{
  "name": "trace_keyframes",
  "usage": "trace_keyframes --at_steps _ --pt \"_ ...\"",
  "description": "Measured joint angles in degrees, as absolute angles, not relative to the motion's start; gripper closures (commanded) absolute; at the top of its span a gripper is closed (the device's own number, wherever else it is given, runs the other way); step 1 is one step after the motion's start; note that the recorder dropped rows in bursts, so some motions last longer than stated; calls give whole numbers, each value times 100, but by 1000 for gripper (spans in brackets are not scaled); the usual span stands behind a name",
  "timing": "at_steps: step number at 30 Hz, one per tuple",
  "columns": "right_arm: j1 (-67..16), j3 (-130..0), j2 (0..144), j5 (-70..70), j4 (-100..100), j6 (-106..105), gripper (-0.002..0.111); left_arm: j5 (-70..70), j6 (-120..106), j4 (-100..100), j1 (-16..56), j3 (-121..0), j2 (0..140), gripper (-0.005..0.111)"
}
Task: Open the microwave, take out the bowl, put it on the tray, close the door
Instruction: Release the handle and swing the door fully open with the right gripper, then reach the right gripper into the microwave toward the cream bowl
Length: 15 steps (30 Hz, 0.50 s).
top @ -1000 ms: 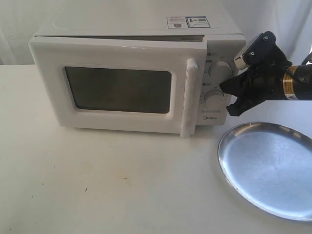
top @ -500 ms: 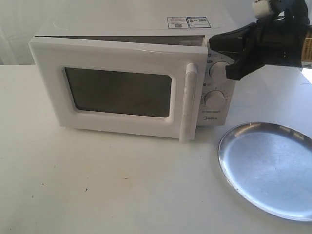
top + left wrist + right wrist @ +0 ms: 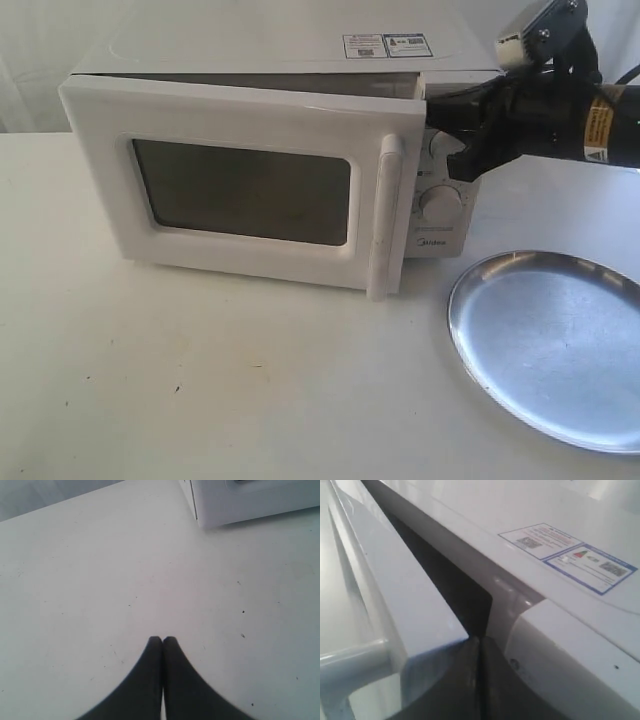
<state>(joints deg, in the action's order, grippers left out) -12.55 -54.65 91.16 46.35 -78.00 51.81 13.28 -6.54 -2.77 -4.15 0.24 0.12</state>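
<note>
Swung a touch wider than a second ago, the door (image 3: 240, 130) now stands ajar at its handle side, with a dark slit along its top edge against the microwave (image 3: 250, 45). I judge the opening step begun but far from done. You cannot see the bowl: the window (image 3: 245, 190) is dark and the gap too narrow, so it is presumably inside. Your left gripper (image 3: 162, 641) hangs over bare table (image 3: 75, 580) near the microwave's corner, clenched on nothing. To the right of the bar handle (image 3: 385, 215), your right gripper (image 3: 440, 112) has climbed from in front of the dials (image 3: 440, 203) to the door's upper free corner. Its arm reaches in roughly level from the right, and the wrist view shows the fingertips (image 3: 465, 675) pressed together and pointed into the gap between door edge and cabinet, gripping nothing. Farthest right, the tray (image 3: 455, 310) lies bare on the table, in front of the microwave and apart from it.
</note>
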Motion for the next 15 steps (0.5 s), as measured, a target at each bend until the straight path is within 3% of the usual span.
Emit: trace_keyframes --at_steps 10,15 --pt "-1268 -5465 9181 6764 -9309 4881 108 1328 -654 -277 -415 24 12 107" --pt "-1268 -5465 9168 6891 -9791 4730 108 1328 -654 -277 -415 24 12 107"
